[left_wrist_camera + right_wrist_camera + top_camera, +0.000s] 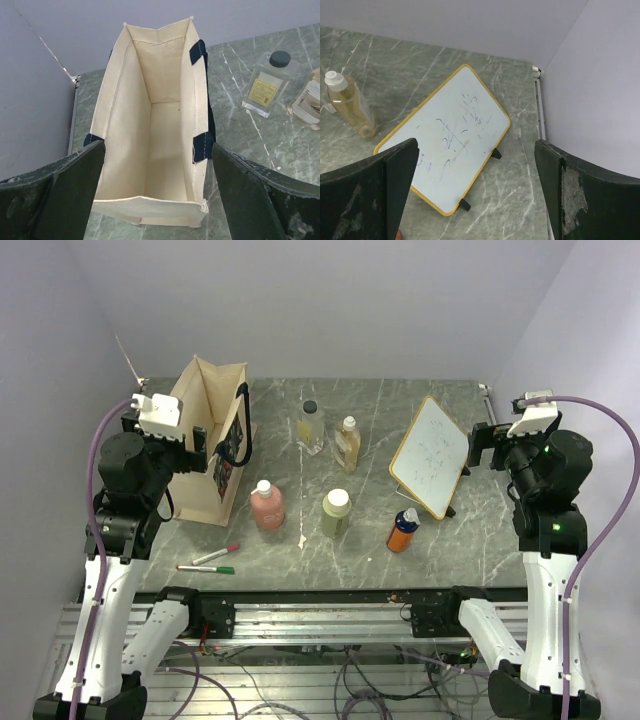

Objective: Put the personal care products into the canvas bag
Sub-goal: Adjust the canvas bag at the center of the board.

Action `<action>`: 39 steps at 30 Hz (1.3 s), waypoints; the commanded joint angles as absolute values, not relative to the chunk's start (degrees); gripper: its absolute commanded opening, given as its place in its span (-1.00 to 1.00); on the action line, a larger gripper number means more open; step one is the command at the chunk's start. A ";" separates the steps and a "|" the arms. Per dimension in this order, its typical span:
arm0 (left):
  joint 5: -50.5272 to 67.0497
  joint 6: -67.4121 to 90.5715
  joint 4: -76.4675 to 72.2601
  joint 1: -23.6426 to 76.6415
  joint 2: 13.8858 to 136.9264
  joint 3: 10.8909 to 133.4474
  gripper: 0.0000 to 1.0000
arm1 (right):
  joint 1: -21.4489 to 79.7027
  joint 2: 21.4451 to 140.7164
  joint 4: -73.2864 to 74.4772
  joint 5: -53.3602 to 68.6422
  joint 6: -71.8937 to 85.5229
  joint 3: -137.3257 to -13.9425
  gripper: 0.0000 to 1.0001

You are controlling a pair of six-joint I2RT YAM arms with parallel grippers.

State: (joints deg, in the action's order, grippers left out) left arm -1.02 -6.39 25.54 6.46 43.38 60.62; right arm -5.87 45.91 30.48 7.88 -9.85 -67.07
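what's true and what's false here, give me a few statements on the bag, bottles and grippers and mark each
1. The canvas bag stands open with nothing inside. True.
2. The salmon-pink bottle is in the bag. False: it stands on the table beside the bag.
3. The left gripper and right gripper are open and hold nothing. True.
4. The clear bottle has a white cap. False: its cap is black.
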 commanded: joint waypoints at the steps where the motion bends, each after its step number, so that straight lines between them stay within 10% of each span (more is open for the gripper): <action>1: 2.92 -7.61 23.69 6.56 43.18 61.05 0.97 | -5.48 45.12 28.58 6.76 -9.80 -66.79 0.99; 39: 10.59 -15.65 32.86 11.23 64.96 71.80 0.96 | -5.27 56.66 32.60 16.88 -18.81 -70.75 0.99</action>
State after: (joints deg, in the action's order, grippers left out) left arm 10.33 -14.83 30.92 9.21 60.75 68.75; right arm -5.61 55.90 35.09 12.97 -17.17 -71.59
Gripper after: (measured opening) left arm 0.983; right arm 0.996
